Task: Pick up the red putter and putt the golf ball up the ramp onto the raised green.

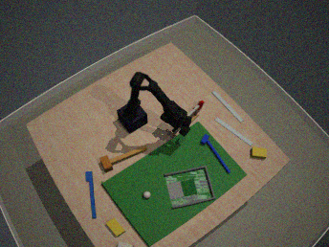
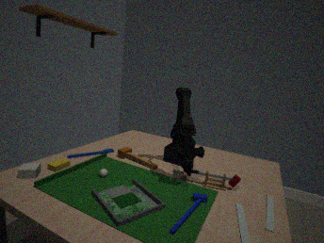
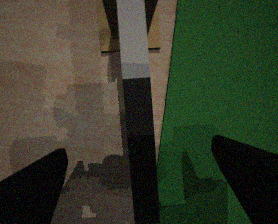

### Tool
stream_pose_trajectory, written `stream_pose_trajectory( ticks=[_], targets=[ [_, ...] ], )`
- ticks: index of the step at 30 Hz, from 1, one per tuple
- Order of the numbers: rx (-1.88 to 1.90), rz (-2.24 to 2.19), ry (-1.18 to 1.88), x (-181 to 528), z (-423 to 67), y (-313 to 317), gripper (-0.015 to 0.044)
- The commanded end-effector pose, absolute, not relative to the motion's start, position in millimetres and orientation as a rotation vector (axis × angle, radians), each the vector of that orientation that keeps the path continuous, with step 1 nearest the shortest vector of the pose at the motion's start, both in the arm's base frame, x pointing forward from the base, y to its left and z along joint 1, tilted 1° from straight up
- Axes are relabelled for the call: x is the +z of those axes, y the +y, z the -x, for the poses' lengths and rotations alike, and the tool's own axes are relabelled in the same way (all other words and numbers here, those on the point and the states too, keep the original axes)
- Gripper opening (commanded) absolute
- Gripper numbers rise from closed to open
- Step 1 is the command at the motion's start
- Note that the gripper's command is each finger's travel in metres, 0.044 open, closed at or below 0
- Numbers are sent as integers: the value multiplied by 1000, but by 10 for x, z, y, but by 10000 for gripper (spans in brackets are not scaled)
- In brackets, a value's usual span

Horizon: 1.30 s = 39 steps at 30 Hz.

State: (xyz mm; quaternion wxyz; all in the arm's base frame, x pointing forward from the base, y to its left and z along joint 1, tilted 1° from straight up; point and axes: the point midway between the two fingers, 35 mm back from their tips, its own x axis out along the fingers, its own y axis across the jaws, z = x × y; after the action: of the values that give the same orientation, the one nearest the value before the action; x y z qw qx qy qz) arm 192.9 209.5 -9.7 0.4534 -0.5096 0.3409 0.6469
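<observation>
The red putter [image 1: 200, 103] [image 2: 234, 181] rests on a small wooden stand on the table just off the far edge of the green mat [image 1: 139, 213] [image 2: 71, 186] [image 3: 225, 75]. In the wrist view its grey shaft [image 3: 134, 45] runs into a black grip straight below me. My gripper [image 1: 185, 127] [image 2: 188, 168] [image 3: 140, 149] is open, low over the grip, with one finger on each side and nothing held. The white golf ball [image 1: 146, 194] [image 2: 104, 172] rests on the mat. The raised green [image 1: 188, 187] [image 2: 127, 201] with its grey ramp frame stands to the right of the ball.
A blue putter [image 1: 215, 152] [image 2: 188, 212] lies on the mat's right part. A wooden putter [image 1: 121, 157] [image 2: 137, 158] and a blue stick [image 1: 91, 193] [image 2: 89, 153] lie to the left. Yellow blocks [image 1: 259, 152] [image 1: 115, 227] and two white strips [image 1: 227, 105] [image 1: 233, 131] lie around.
</observation>
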Motion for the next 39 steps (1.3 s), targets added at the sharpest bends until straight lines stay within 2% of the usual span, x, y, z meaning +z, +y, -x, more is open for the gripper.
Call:
stream_pose_trajectory(
  ticks=[1,19,34,39],
  targets=[
    [1597,1264,840,-142,-1930,2087,440],
    [1598,1264,840,-361,-1933,2084,440],
    [1595,1259,837,-327,-1943,2100,46],
    [1595,1259,837,-327,-1943,2100,13]
  ],
)
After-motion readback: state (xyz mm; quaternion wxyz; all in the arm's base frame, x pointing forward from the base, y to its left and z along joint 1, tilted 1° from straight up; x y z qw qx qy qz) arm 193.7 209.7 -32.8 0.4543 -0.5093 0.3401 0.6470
